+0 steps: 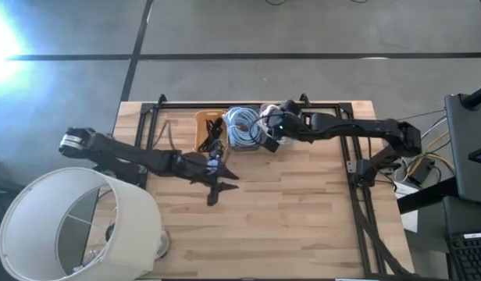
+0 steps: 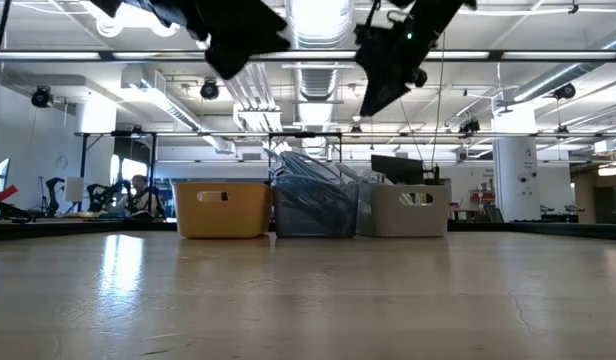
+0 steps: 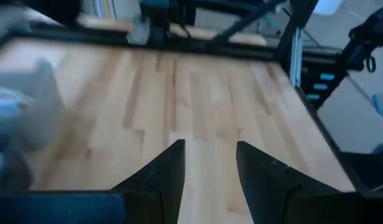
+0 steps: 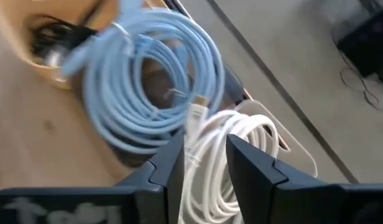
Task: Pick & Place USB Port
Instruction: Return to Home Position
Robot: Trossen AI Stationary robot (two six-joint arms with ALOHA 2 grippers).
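Observation:
Three bins stand in a row at the table's far edge: a yellow bin (image 1: pixel 203 129) with dark cables, a middle bin holding a coiled light-blue cable (image 1: pixel 240 125) (image 4: pixel 135 81), and a white bin (image 4: pixel 291 146) with a coiled white cable (image 4: pixel 241 140). My right gripper (image 1: pixel 270 134) (image 4: pixel 204 163) hangs above the white bin, partly open and empty. My left gripper (image 1: pixel 217 186) (image 3: pixel 210 155) is open over bare wood, nearer than the yellow bin, and touches nothing. In the low view both grippers are high above the bins (image 2: pixel 313 208). My right gripper has nothing between its two fingers. It comes from above, pointing down. The white coil spreads below the fingers in the white bin.
A large white lampshade (image 1: pixel 76 226) overhangs the table's near left corner. A black frame rail (image 1: pixel 248 103) runs along the far edge behind the bins. Cables and equipment (image 1: pixel 428 168) sit off the right edge. Bare wood (image 1: pixel 287 218) fills the near half.

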